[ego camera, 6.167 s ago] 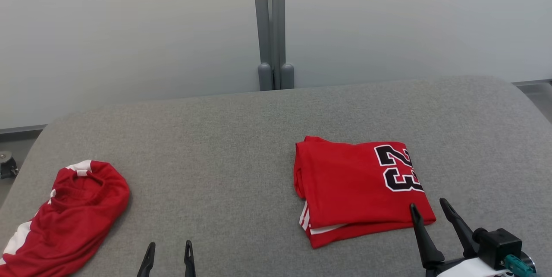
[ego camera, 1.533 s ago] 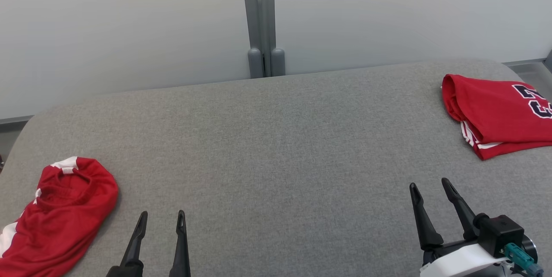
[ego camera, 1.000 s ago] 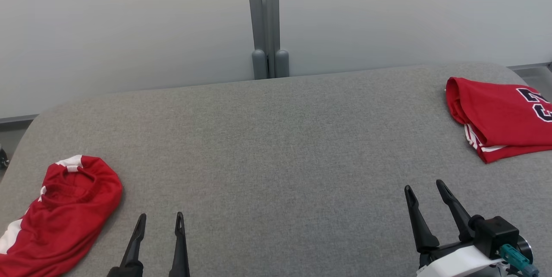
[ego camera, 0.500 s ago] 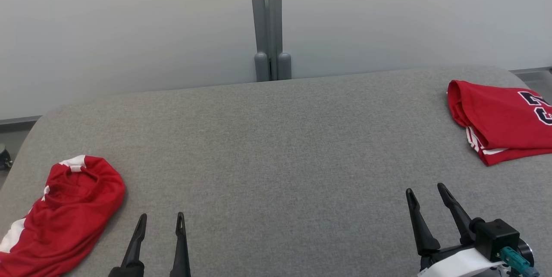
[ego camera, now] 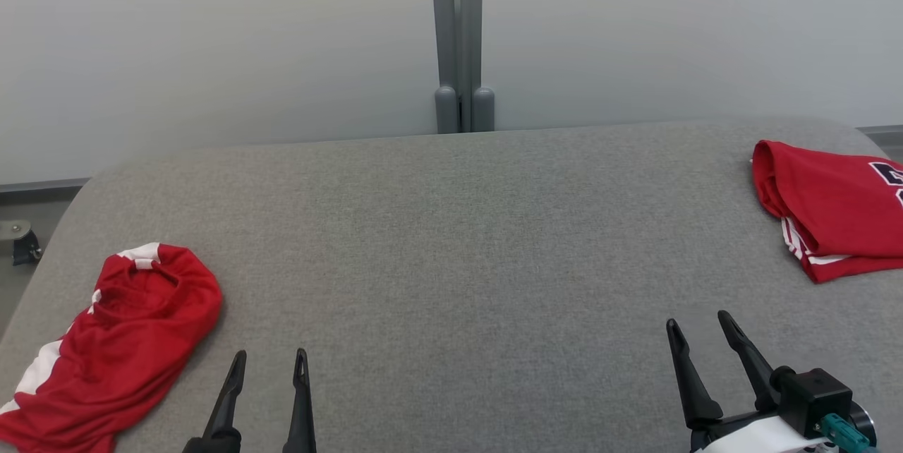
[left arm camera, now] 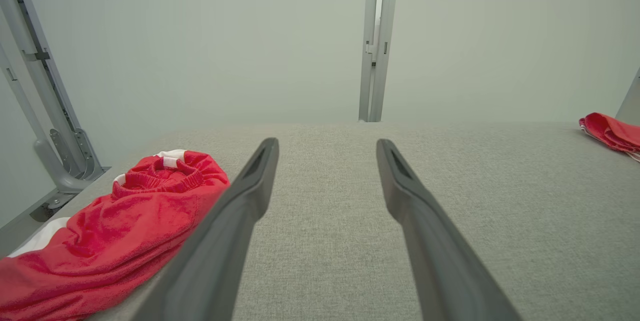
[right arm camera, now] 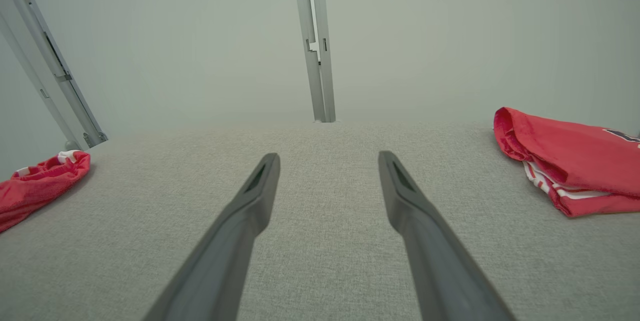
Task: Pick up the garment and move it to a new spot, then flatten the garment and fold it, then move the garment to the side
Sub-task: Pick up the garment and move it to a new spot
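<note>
Head view: folded jersey (ego camera: pixel 832 206) at table's (ego camera: pixel 458 241) far right; crumpled garment (ego camera: pixel 134 340) near left; left gripper (ego camera: pixel 271 354) and right gripper (ego camera: pixel 697 319) spread wide, empty.
Left wrist view: left gripper (left arm camera: pixel 325 143) spread, crumpled garment (left arm camera: pixel 125 221) just to its left.
Right wrist view: right gripper (right arm camera: pixel 327 158) spread, folded jersey (right arm camera: pixel 565 156) lying off right.

Cloth garment (ego camera: pixel 829 202) — matt woven table (ego camera: pixel 451 227)

The right arm's long, dark, tapering fingers (ego camera: pixel 691 382) join a black block (ego camera: pixel 811 393), teal connector (ego camera: pixel 839 432) and white band (ego camera: pixel 762 435).
</note>
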`<state>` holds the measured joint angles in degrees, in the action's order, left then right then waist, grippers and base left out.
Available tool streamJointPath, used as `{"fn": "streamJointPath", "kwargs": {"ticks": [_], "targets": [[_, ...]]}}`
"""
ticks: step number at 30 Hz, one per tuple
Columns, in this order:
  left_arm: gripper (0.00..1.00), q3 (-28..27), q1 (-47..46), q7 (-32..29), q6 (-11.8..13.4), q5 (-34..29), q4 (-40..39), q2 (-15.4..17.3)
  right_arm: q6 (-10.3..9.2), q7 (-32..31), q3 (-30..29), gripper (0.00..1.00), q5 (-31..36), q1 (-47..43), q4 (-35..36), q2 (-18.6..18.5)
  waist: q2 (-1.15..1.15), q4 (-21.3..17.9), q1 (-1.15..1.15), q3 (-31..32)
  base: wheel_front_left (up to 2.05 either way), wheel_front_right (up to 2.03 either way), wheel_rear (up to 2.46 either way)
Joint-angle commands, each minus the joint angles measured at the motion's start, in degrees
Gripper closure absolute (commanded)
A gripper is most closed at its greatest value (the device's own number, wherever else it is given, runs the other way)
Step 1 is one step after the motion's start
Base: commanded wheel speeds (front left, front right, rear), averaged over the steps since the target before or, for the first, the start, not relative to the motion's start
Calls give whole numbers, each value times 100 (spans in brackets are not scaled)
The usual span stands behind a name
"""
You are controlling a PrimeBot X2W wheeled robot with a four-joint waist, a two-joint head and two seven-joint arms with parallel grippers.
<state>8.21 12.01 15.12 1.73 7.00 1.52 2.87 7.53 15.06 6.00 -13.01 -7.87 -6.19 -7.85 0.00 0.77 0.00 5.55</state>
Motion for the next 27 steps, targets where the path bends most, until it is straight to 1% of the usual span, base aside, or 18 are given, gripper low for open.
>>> {"fn": "streamJointPath", "kwargs": {"ticks": [1, 11, 17, 23, 27], "targets": [[0, -5, 30, 2, 7, -12, -22, 6, -10, 14, -8, 0, -17, -52, 16, 1, 0, 166, 0, -36, 0, 0, 0], [0, -81, -82, 2, 107, 30, -324, 6, -10, 15, 70, 0, 13, 31, 27, 41, 0, 965, 0, -297, 0, 0, 0], [0, -89, -137, 2, 193, 0, -398, 6, -10, 15, 90, 0, 29, 118, 24, -16, 0, 1435, 0, -510, 0, 0, 0], [0, -164, -315, 2, 351, 119, -567, 7, -10, 15, 98, 0, 59, 322, 100, -151, 0, 1701, 0, -929, 0, 0, 0], [0, -354, -620, 2, 375, 121, -661, 6, -10, 15, 85, 0, 75, 468, 157, -270, 0, 1769, 0, -1217, 0, 0, 0]]}}
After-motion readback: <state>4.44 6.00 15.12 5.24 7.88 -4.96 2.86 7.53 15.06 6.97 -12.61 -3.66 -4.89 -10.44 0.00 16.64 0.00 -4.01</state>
